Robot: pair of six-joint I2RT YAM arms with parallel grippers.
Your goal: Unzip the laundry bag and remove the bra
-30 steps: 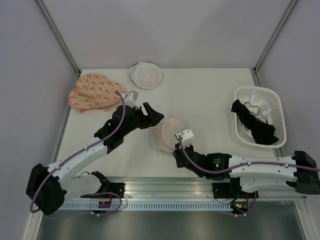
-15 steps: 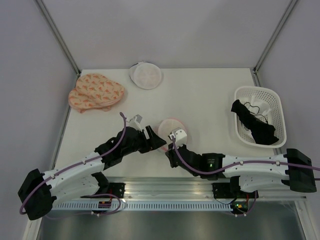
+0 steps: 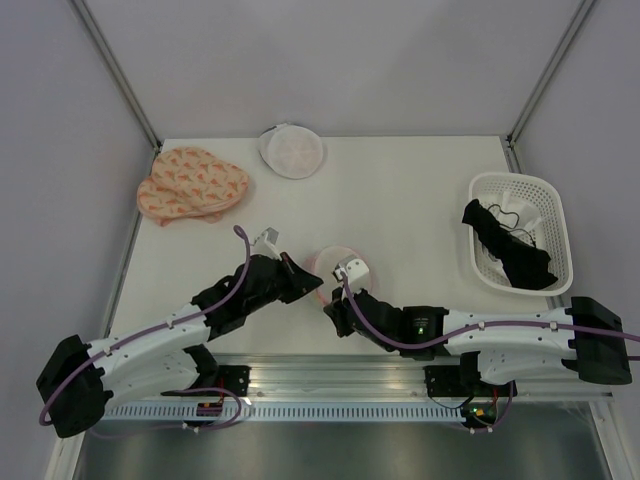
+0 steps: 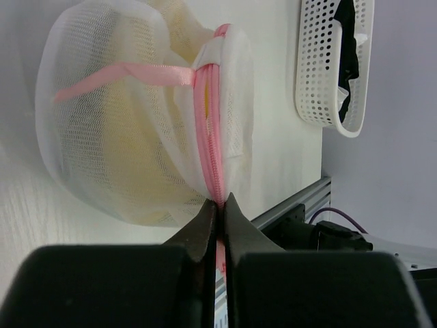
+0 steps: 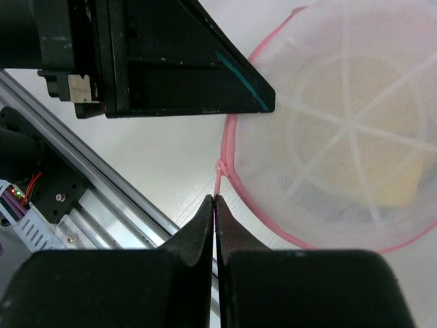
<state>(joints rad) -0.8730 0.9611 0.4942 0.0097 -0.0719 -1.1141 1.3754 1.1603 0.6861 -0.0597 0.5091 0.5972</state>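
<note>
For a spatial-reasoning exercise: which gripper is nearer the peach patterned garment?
Left. The left gripper grips the laundry bag's left side, toward the garment; the right gripper holds its near edge, farther away.

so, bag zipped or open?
Zipped, as far as visible: zipper teeth meet along the bag edge in the left wrist view.

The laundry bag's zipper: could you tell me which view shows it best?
Left wrist: the zipper runs lengthwise into the left gripper. Right wrist shows only its thin pink edge; top view barely shows the bag.
</note>
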